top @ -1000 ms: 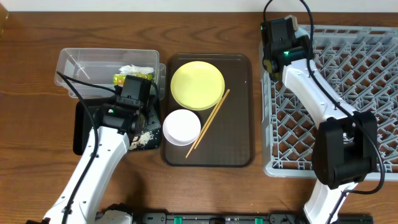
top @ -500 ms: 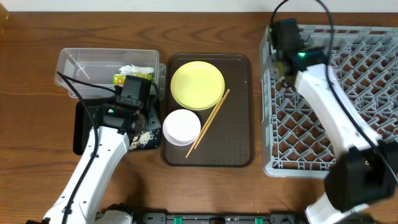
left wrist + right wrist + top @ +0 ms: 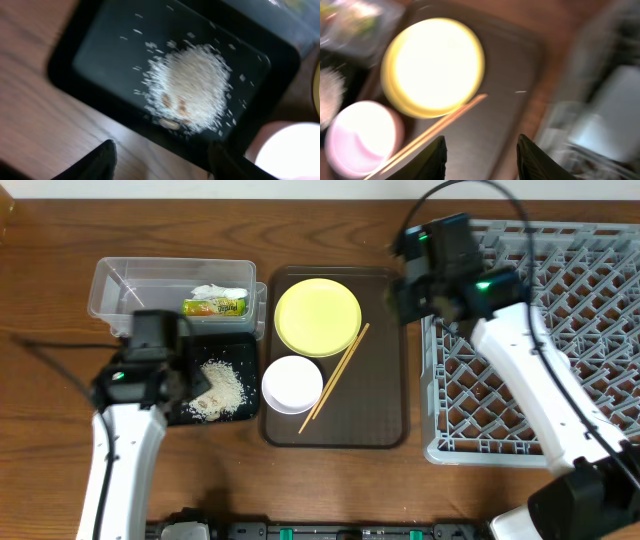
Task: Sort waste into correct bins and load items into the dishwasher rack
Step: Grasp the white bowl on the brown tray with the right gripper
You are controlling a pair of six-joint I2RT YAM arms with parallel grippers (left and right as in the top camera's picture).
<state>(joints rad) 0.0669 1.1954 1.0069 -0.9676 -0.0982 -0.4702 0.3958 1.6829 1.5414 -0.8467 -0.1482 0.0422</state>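
The white-and-green wrapper (image 3: 215,302) lies in the clear tub (image 3: 120,285). The rice heap (image 3: 220,388) (image 3: 192,85) lies in the black tray (image 3: 238,348) (image 3: 110,50). The yellow plate (image 3: 317,317) (image 3: 435,65), white bowl (image 3: 292,383) (image 3: 362,137) and chopsticks (image 3: 335,377) (image 3: 440,125) sit on the brown serving tray (image 3: 385,380). My left gripper (image 3: 160,370) (image 3: 160,160) is open and empty over the black tray's left part. My right gripper (image 3: 405,295) (image 3: 480,155) is open and empty above the serving tray's right side. The blue bowl and the cup do not show.
The grey dishwasher rack (image 3: 560,330) fills the right side, and my right arm reaches across its left edge. The tub, the black tray and the serving tray stand close together. The wrist views are blurred.
My left arm has moved a little left over the black tray, uncovering the rice. My right gripper has moved from over the rack to the brown serving tray's right edge.
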